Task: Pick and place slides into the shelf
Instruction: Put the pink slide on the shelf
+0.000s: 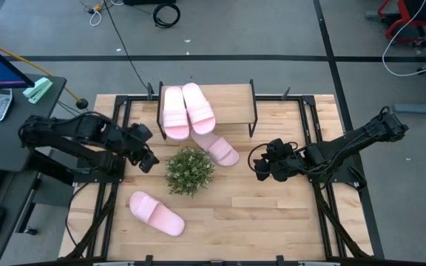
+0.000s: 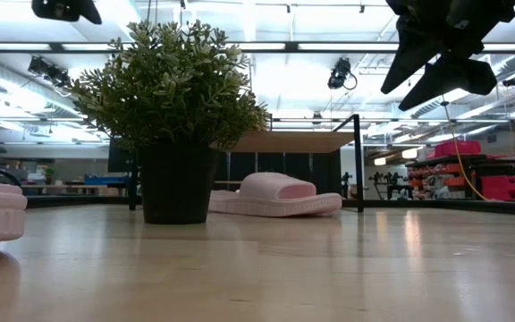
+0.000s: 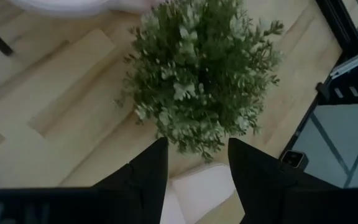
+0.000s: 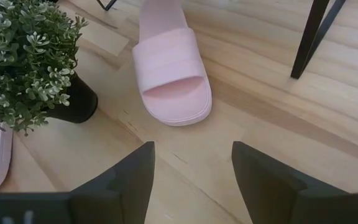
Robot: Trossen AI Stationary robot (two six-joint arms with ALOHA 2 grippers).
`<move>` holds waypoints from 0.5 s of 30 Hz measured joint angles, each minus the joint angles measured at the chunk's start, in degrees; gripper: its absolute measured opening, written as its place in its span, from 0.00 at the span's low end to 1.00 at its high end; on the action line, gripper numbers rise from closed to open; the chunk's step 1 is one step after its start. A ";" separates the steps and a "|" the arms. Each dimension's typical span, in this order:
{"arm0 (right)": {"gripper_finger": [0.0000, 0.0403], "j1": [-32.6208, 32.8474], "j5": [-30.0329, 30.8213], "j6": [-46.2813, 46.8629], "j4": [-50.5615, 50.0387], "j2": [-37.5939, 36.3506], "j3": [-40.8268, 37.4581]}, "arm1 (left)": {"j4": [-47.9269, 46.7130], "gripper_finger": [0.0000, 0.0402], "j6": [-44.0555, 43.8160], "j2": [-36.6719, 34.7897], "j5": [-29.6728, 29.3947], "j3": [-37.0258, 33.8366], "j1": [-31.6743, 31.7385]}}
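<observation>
Two pale pink slides (image 1: 187, 111) lie side by side on the left part of the shelf's wooden top board (image 1: 231, 103). A third slide (image 1: 218, 148) (image 4: 170, 68) lies flat on the tabletop, one end under the shelf. The fourth slide (image 1: 156, 213) lies on its sole at the near left. My left gripper (image 1: 148, 161) (image 3: 197, 146) hangs open above the table, left of the green plant (image 1: 190, 171). My right gripper (image 1: 259, 168) (image 4: 192, 149) hangs open to the plant's right, near the third slide. In the low view the right gripper (image 2: 436, 67) is well above the table.
The potted plant (image 2: 173, 116) stands mid-table between the grippers, close to the third slide (image 2: 271, 195). The shelf's black legs (image 4: 312, 37) stand beside that slide. The right half of the top board is bare. Black frame rails run along both table sides (image 1: 313, 148).
</observation>
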 joint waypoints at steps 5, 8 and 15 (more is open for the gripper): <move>0.55 0.00 0.00 0.00 0.00 0.00 0.01 | -0.43 0.43 -6.31 2.58 -4.19 -0.02 -6.41; 0.55 0.00 0.00 -0.24 0.00 0.00 0.01 | -0.67 0.43 -8.26 5.22 -4.94 -0.02 -9.11; 0.55 0.00 -0.02 -1.38 0.00 0.00 0.01 | -2.36 0.43 -11.49 9.52 -4.79 -0.02 -14.06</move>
